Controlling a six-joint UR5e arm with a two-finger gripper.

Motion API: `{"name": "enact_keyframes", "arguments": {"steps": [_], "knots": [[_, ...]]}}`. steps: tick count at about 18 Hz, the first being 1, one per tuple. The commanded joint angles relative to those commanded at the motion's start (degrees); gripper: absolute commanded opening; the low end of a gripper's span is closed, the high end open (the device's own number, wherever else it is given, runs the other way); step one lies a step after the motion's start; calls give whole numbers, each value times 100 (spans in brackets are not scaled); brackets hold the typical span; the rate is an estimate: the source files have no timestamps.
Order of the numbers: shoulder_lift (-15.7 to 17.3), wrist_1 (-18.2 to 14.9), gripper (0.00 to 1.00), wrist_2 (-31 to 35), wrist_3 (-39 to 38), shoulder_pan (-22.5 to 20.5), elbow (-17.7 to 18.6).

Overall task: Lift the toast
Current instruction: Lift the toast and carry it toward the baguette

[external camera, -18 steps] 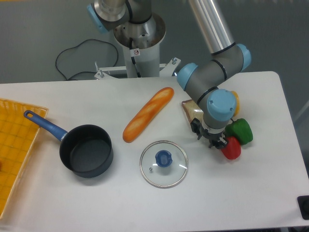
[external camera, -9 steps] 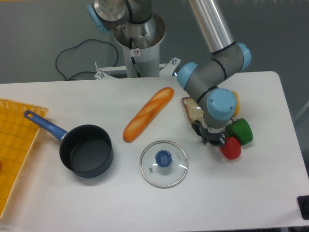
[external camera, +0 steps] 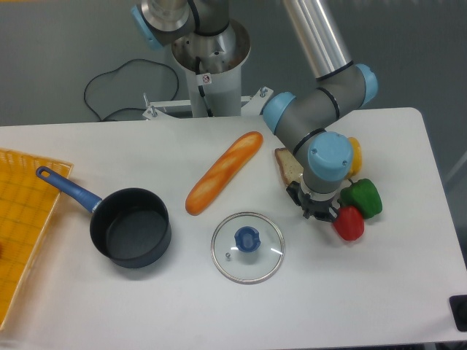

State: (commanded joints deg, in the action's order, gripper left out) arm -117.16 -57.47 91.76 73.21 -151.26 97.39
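The toast (external camera: pixel 288 167) is a small tan slice with a brown crust, lying on the white table right of the baguette. Only its left part shows; the rest is hidden under my arm's wrist. My gripper (external camera: pixel 315 211) points down just below and right of the toast, next to the red pepper (external camera: pixel 349 224). Its fingers are mostly hidden by the wrist, so I cannot tell if they are open or shut. Nothing shows between them.
A green pepper (external camera: pixel 364 197) and a yellow pepper (external camera: pixel 354 154) sit right of the gripper. A baguette (external camera: pixel 222 172) lies mid-table. A glass lid (external camera: pixel 247 246) with a blue knob, a dark pot (external camera: pixel 130 227) and an orange basket (external camera: pixel 22 219) lie to the left.
The wrist and gripper have shifted slightly left and up, over more of the toast. The toast and the peppers have not moved.
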Motion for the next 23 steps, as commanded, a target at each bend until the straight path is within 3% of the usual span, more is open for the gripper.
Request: {"name": "enact_keyframes", "arguments": {"steps": [7,16,23], "knots": [[246,-993,0,-96,-9,53,-448],[747,-1415,0,-457,-9,176,-510],[862,-1872,0,-493,0,369,-896]]}}
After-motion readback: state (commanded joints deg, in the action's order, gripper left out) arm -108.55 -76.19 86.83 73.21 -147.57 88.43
